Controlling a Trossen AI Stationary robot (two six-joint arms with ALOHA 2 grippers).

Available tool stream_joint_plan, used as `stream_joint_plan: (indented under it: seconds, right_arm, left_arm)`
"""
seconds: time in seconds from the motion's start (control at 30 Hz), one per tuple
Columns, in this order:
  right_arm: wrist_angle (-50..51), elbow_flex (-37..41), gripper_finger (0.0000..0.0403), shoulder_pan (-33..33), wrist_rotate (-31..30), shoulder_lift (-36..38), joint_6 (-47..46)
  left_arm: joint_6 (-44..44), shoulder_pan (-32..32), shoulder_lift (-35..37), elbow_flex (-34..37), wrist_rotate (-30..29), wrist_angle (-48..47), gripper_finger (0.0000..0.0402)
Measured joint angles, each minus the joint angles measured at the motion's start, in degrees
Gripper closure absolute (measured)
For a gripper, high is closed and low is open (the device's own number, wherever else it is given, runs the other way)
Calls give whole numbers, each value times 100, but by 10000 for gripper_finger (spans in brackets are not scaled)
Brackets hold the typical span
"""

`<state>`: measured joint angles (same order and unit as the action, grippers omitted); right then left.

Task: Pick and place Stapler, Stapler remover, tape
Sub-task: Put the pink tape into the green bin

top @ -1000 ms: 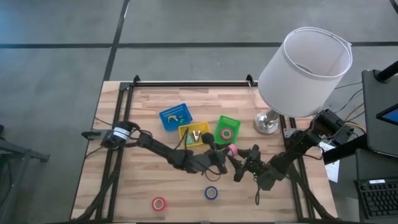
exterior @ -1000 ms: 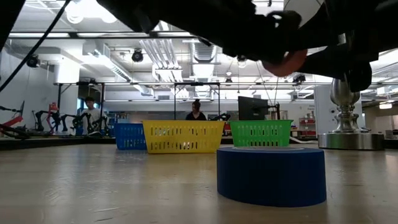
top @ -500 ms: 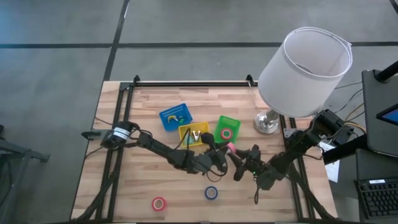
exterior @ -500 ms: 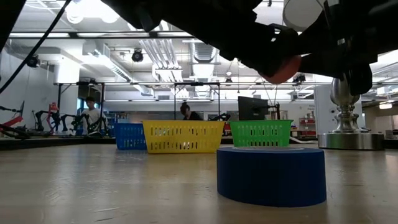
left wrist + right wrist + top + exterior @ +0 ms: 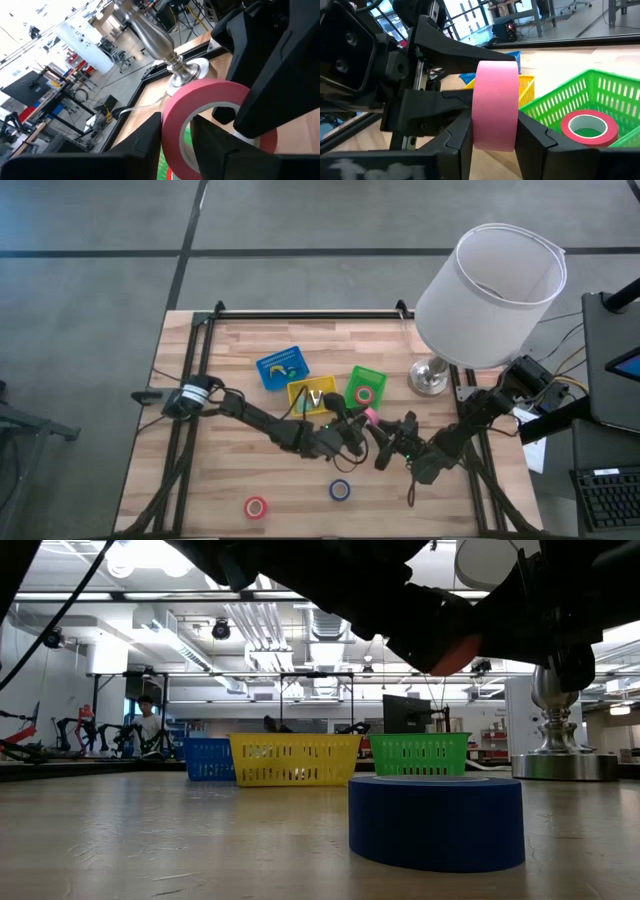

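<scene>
Grey floor (image 5: 90, 280); white-shaded lamp (image 5: 495, 280)

No readable text, labels, brand names, numbers or signs appear in any view. A pale blurred marking sits at the lower edge of the right wrist view, on the right arm's own dark body, but its letters cannot be made out.
</scene>
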<state>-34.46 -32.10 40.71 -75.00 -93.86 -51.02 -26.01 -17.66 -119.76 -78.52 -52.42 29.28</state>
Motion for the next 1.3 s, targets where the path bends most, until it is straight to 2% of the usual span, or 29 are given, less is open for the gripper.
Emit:
stream_joint_plan:
  seconds: [0.27, 0.43, 0.57, 0.7, 0.8, 1.0, 1.3]
  right_arm:
    - [149, 0, 298, -115, -52, 0, -184]
    - [428, 11, 297, -234, -157, 0, -703]
    - [422, 11, 297, -290, -155, 0, -695]
    - [521, 14, 297, -337, -131, 0, -635]
    - [799, 22, 296, -408, -129, -36, -987]
    - [833, -9, 296, -668, -142, -517, -1410]
    - [815, -4, 296, -1085, -76, -1020, -2935]
  left_arm:
    - [7, 6, 129, -22, -60, -568, 243]
    - [274, 6, 376, -18, -273, -1452, 207]
    - [708, 3, 593, -15, -320, -2422, 187]
    - [1386, 3, 799, -4, -346, -3289, 185]
    - [1830, 3, 967, -4, -367, -3818, 189]
    - [2356, 3, 1349, 2, -468, -4721, 195]
    - [3048, -1, 1741, 9, -475, -5747, 195]
